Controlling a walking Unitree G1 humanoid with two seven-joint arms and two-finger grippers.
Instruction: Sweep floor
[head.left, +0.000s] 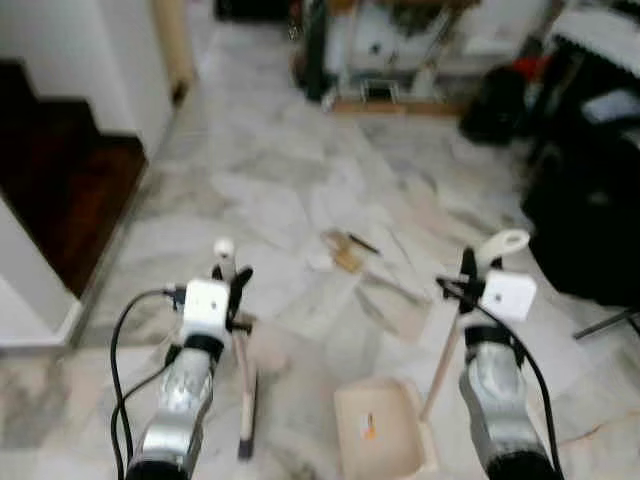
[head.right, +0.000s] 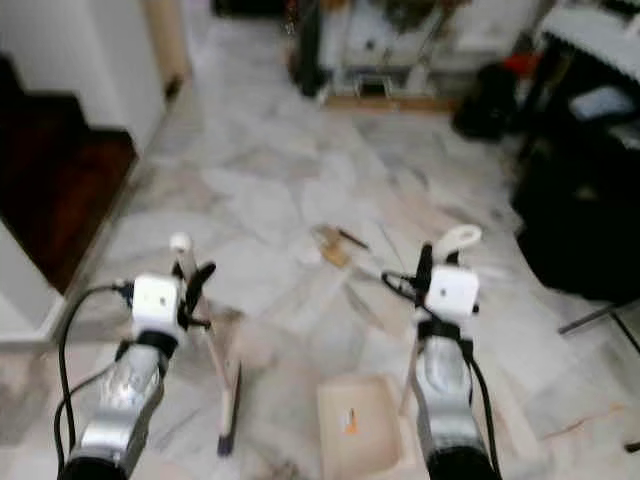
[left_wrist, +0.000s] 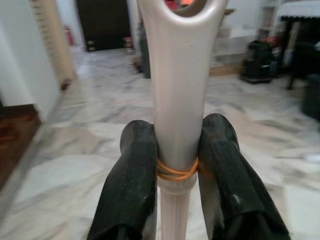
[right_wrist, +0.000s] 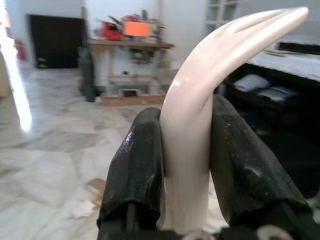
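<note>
The robot has a broom (head.left: 245, 400) in one claw and a dustpan (head.left: 378, 430) in the other. The mess to sweep is a small heap of scraps (head.left: 345, 252) on the marble floor (head.left: 250, 190), a little way ahead and between the two arms.

To do this step well, I think the robot should step closer first. Then it can set the pan flat on the floor just on the near side of the scraps, with no gap under its lip. The broom head should land on the far side of the heap and pull back in short, soft strokes, so the bits slide in and do not fly off.

The left gripper (left_wrist: 177, 150) is pressed together on the pale broom handle, just below the loop at its top. Both black fingers (left_wrist: 132, 175) touch the handle, with an orange rubber band between them. The right gripper (right_wrist: 187, 165) pinches the curved top of the dustpan's long handle (head.left: 445, 350) in the same tight way. The pan sits on the floor near the robot and has a small orange bit in it.
</note>
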